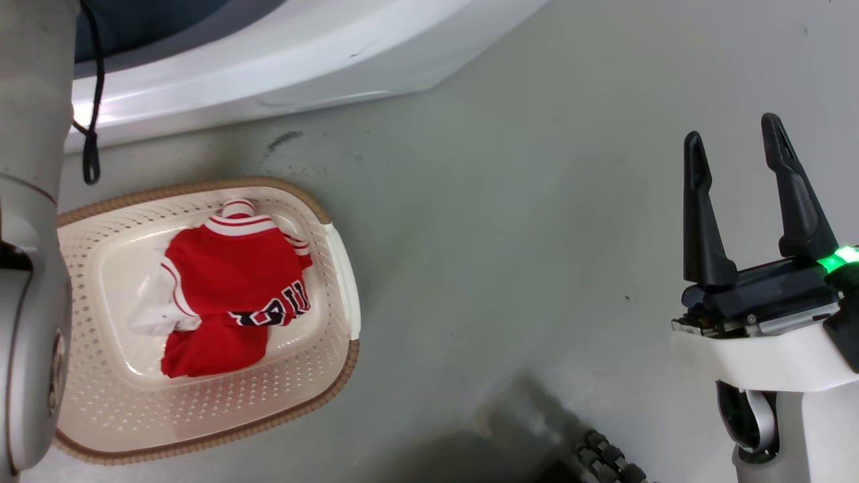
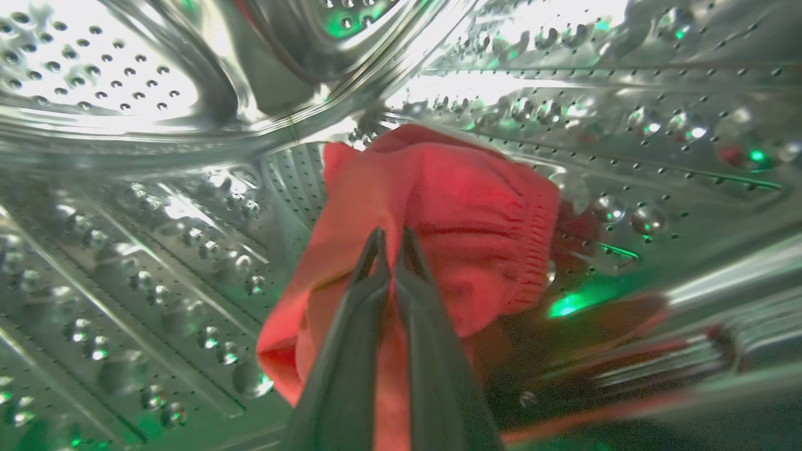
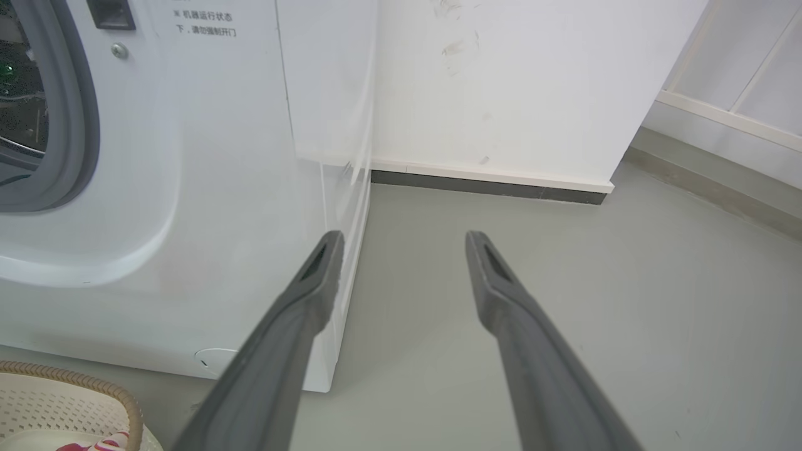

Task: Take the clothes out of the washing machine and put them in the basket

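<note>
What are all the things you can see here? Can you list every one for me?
washing machine: one, white, standing on the floor against the wall
steel drum: one, shiny silver with holes, inside the washing machine
red garment: one, red, inside the drum
basket: one, cream with a brown rim, on the floor in front of the machine
red jersey: one, red with white trim and black-and-white lettering, lying in the basket
floor: grey
wall: white, behind the machine
left arm: one, pale, at the head view's left edge
left gripper: one, dark, shut on the red garment
right gripper: one, dark, open over bare floor
</note>
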Controlling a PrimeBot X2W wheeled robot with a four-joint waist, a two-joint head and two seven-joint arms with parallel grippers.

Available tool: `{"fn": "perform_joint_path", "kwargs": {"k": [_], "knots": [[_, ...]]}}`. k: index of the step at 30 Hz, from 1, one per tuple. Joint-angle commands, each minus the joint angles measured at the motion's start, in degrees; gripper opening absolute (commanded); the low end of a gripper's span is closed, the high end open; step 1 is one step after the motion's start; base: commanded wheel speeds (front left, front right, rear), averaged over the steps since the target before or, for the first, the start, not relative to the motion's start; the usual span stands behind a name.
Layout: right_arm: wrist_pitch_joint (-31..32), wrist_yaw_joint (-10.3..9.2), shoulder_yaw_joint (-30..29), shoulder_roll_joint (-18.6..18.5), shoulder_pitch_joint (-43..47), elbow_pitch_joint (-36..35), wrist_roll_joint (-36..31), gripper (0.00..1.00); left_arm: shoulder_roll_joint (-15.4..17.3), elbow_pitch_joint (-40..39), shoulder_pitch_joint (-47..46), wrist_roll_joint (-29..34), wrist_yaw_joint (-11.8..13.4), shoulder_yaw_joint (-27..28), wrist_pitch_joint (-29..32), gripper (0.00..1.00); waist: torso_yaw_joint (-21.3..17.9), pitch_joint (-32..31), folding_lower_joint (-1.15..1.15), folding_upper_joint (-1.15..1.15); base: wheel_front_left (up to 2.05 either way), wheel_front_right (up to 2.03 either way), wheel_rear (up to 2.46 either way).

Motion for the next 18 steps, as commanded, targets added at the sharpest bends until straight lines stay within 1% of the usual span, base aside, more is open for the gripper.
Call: {"fn": "perform_joint_path", "kwargs": {"k": [1,10,13,16,18], "knots": [[-0.11,-0.04,0.04,-0.02,0.02,0.11,-0.62,1.00,0.30,-0.09,1.19,0.15,-0.13,-0.42,-1.55,0.00,1.24,-1.73,0.00,0.00,0.00,0.00,0.00],[-0.11,-0.04,-1.03,-0.04,2.30,0.80,-2.40,1.00,-1.12,-0.06,8.70,-1.65,-0.40,-1.73,-10.45,0.00,5.07,-8.12,0.00,0.00,0.00,0.00,0.00],[-0.11,-0.04,-0.93,-0.03,2.91,0.98,-2.86,1.00,-1.42,0.02,10.10,-1.76,-0.45,-2.51,-11.45,0.00,5.85,-9.37,0.00,0.00,0.00,0.00,0.00],[-0.11,-0.04,-0.38,-0.04,3.20,1.08,-3.59,1.00,-2.02,-0.19,11.18,-2.79,-0.48,-3.76,-11.17,0.00,6.50,-10.22,0.00,0.00,0.00,0.00,0.00],[-0.11,-0.04,-0.51,-0.04,2.83,0.97,-3.62,1.00,-1.84,-0.75,11.61,-3.26,-0.48,-4.81,-11.50,0.00,6.74,-10.43,0.00,0.00,0.00,0.00,0.00]]}}
